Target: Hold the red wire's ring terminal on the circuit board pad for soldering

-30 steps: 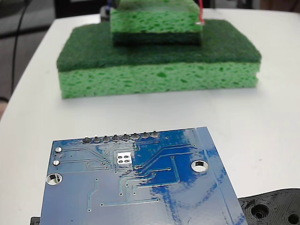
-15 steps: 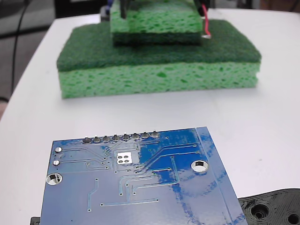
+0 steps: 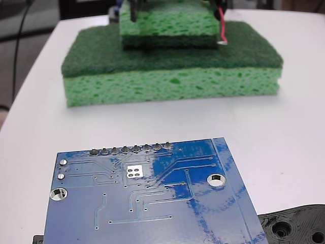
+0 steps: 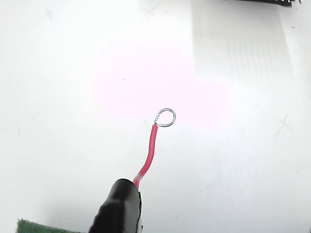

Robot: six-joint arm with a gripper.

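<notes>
Wrist view: the gripper [image 4: 119,208] enters from the lower edge as a black fingertip, closed on the lower end of the red wire [image 4: 148,156]; only this one dark tip is visible, so the width of the jaws cannot be read beyond the fact that the wire is clamped. The wire rises from the tip with a slight bend and ends in the ring terminal [image 4: 165,117], a small open silver loop seen against the bare white table [image 4: 233,160], touching nothing discernible. A corner of green sponge shows just left of the fingertip at the bottom edge. Fixed view: dark parts of the gripper [image 3: 133,9] appear at the top edge, in front of the upper part of a small green sponge [image 3: 169,26] stacked on a large green sponge [image 3: 171,66]. The red wire [image 3: 222,23] hangs down at the right side of the small sponge, and its ring terminal [image 3: 222,42] lies near the sponge's lower right corner, above the dark top face of the large sponge; contact with it cannot be determined. Well apart from the gripper, toward the camera, the circuit board [image 3: 152,203] lies flat on the table [image 3: 294,132], blue and glossy, with a row of grey solder points along its far edge and silver-rimmed holes. A black plastic part [image 3: 297,226] sits beside the board's near right corner.
</notes>
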